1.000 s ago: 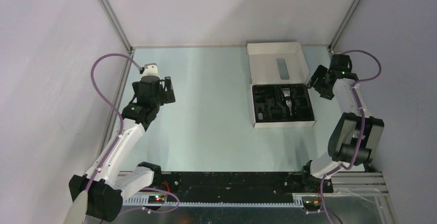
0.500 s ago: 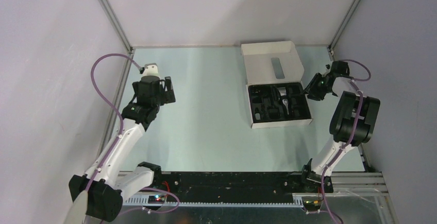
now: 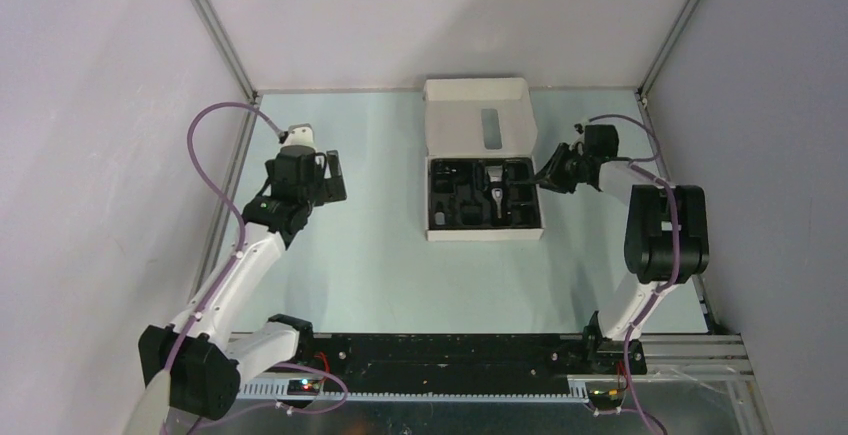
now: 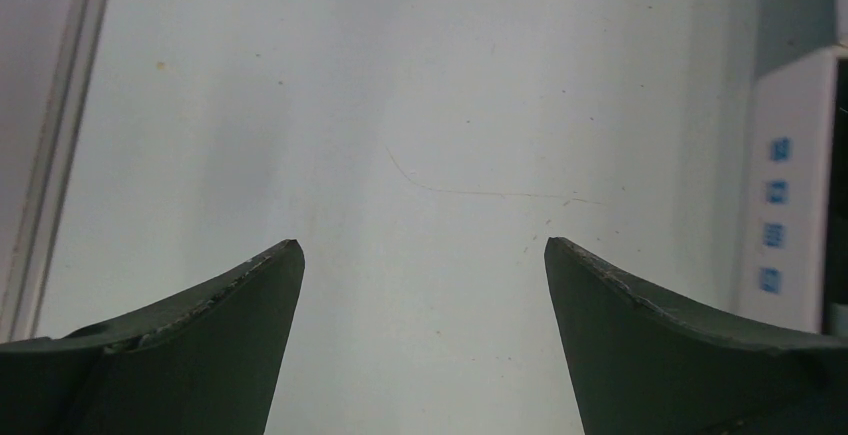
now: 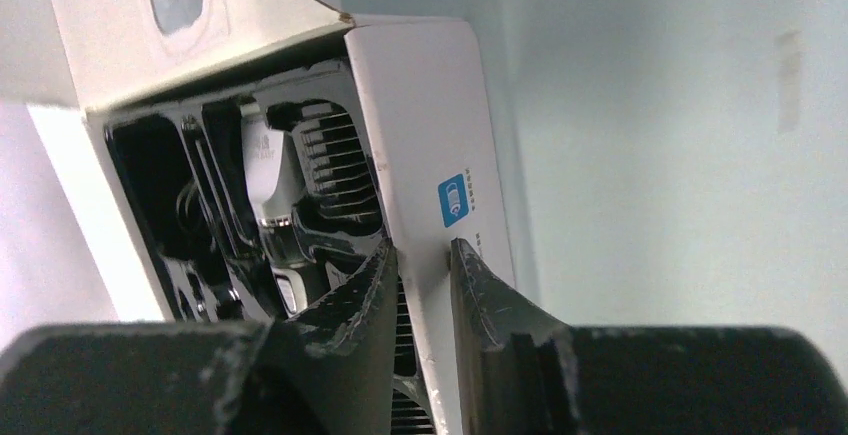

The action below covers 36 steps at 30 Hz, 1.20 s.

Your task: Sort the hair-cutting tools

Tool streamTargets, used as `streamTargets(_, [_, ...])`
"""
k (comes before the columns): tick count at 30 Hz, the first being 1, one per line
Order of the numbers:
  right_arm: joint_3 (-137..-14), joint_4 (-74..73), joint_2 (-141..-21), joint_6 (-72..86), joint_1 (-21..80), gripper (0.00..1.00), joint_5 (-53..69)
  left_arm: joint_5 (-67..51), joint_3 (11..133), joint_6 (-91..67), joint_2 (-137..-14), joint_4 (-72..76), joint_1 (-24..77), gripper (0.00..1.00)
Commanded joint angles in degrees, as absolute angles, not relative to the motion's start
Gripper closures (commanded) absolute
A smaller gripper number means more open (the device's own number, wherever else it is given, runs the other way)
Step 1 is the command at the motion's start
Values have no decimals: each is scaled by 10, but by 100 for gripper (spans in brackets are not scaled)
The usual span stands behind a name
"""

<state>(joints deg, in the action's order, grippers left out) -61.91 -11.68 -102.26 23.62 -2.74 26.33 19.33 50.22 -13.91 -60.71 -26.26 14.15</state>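
The clipper (image 3: 497, 195) lies in the middle pocket of the black tray (image 3: 452, 203), inside the white box (image 3: 485, 235). Its long axis runs from the near edge of the tabletop (image 3: 370, 255) toward the far edge, with the silver part showing at the middle. From the right wrist we also see the ribbed teeth of a comb attachment (image 5: 340, 160) packed just beside it. The rest of the tray is too dark for us to name its pieces. The box sits at the back centre of the tabletop, and its lid (image 3: 455, 130) is folded open toward the far wall.

The right claw (image 3: 548, 173) is at the box's right side wall. One finger sits inside the tray and the other outside, and they pinch the white cardboard between them. So that claw grips the box itself, not a tool. The clipper lies to its left, just past that wall, and we judge the right arm the nearer one.

The left claw (image 3: 333, 175) hangs over bare tabletop with its fingers spread wide and nothing between them, well apart from the box on its right side.

To reach the clipper, we judge that the right claw must let go of the wall and come in from above, closing across the clipper's narrow width.
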Motion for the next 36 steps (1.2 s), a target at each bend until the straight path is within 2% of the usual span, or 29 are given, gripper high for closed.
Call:
streamTargets(1, [-568,-119,-1009,304,38,79,245,148,506,-174,-612,-255,139,2])
streamTargets(5, [-558,-119,-980,313,67,79,236,100,494,-211,-618,-245,140,2])
streamTargets(7, [-557,-122,-968,313,70,76,240,72,488,-231,-621,-235,140,2])
streamTargets(14, [-583,-117,-931,317,21,50,285,-18,519,-290,-686,-178,140,1])
streamTargets(20, [-629,-119,-954,322,4,38,303,-104,611,-324,-822,-130,140,1])
streamTargets(26, [-632,-101,-973,333,-12,34,308,-185,641,-363,-934,-94,147,1])
streamTargets(36, [-633,-87,-972,350,-32,27,294,-191,570,-401,-953,-55,210,1])
